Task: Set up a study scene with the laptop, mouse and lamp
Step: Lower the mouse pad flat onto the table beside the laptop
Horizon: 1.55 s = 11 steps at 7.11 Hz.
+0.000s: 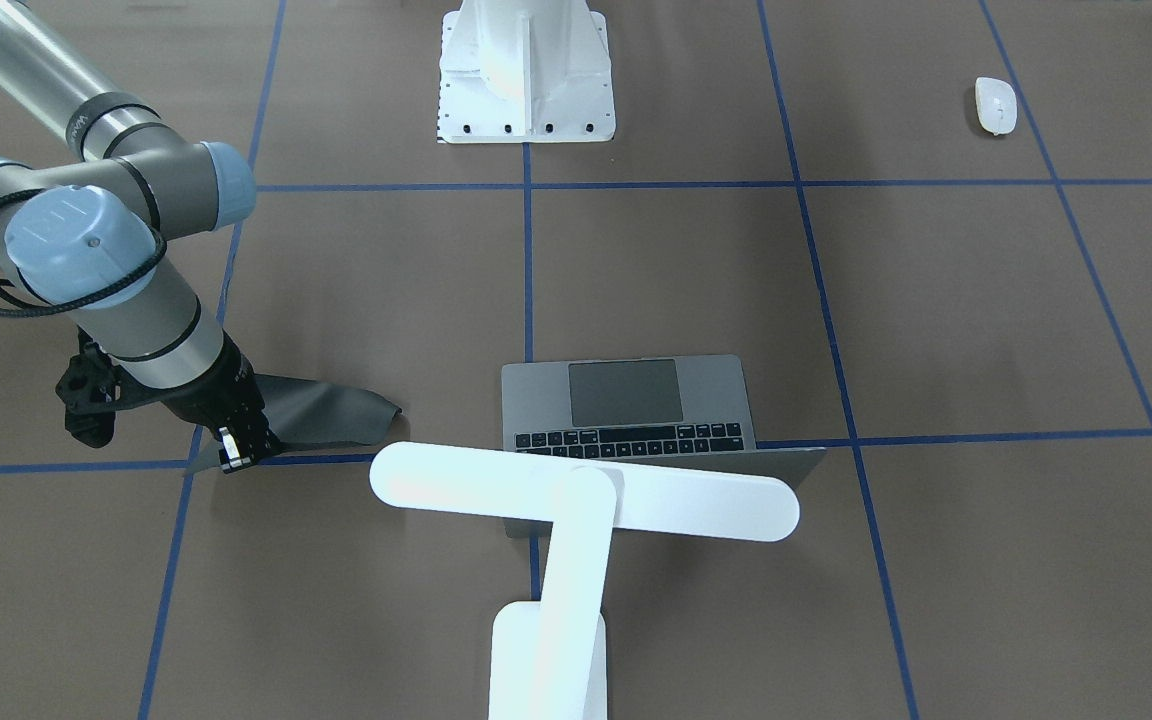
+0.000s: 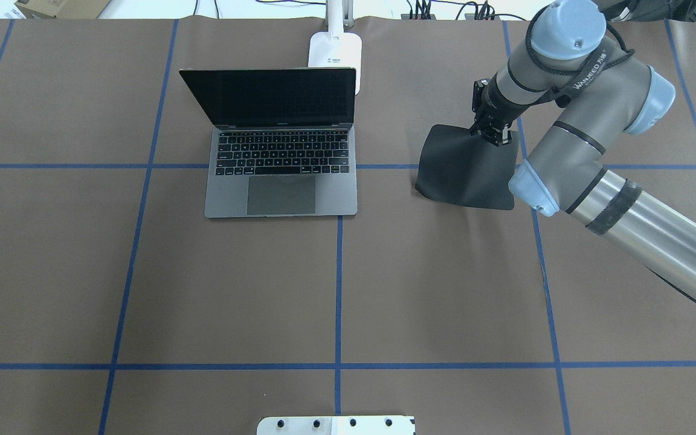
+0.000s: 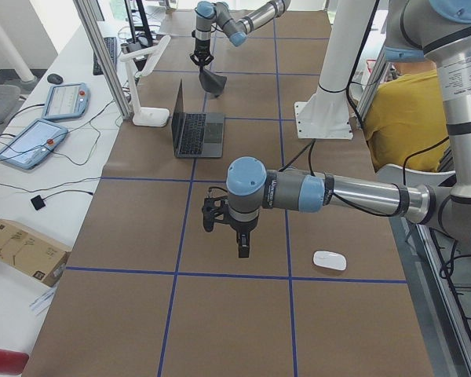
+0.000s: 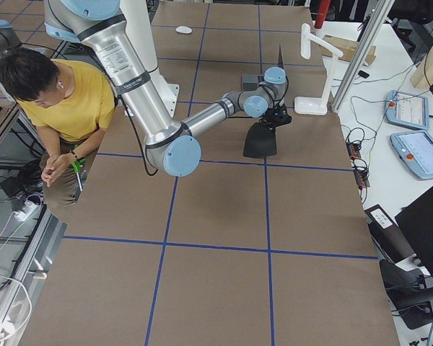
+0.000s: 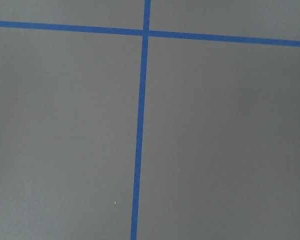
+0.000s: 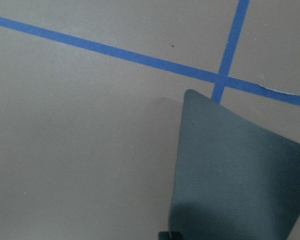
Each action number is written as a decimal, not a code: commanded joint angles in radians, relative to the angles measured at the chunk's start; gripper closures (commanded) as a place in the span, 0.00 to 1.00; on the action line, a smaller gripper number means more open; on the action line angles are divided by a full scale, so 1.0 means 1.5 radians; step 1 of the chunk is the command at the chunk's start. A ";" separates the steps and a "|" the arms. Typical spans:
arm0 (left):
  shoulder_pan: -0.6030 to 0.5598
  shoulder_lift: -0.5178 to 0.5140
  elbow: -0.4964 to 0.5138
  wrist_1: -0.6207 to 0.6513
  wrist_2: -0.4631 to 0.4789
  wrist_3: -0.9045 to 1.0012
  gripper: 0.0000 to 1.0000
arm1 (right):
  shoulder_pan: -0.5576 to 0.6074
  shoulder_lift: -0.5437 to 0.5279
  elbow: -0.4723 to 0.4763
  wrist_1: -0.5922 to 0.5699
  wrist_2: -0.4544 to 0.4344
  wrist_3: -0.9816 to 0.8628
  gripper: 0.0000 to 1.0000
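The grey laptop [image 2: 281, 151] stands open at the table's far middle, keys toward the robot; it also shows in the front view [image 1: 626, 400]. The white lamp [image 1: 586, 495] stands just behind it, its bar head over the lid; its foot [image 2: 335, 51] shows overhead. The white mouse [image 1: 996, 105] lies near the robot's left side, beside my left gripper [image 3: 243, 243], which hangs over bare table; I cannot tell whether it is open or shut. My right gripper [image 2: 496, 134] is shut on the far corner of a flat black pad [image 2: 466, 166], right of the laptop, lifting that corner.
The white bolted robot pedestal [image 1: 526, 70] stands at the table's near middle. A person in a yellow shirt [image 4: 65, 94] sits beside the robot. Teach pendants [image 3: 31, 141] and a cardboard box [image 3: 23, 251] lie on the side bench. Blue tape lines grid the brown table.
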 commanded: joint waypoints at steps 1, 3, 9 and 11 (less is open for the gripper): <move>0.000 0.000 0.004 0.000 0.000 0.000 0.00 | -0.021 0.029 -0.031 0.007 -0.029 0.026 1.00; 0.000 0.001 0.009 0.000 0.000 0.000 0.00 | -0.052 0.042 -0.027 0.009 -0.052 0.099 1.00; 0.000 0.001 0.020 0.000 0.000 0.001 0.00 | -0.109 0.075 -0.030 0.003 -0.123 0.283 1.00; 0.000 0.001 0.020 0.000 0.000 0.001 0.00 | -0.107 0.071 -0.030 0.004 -0.123 0.278 0.30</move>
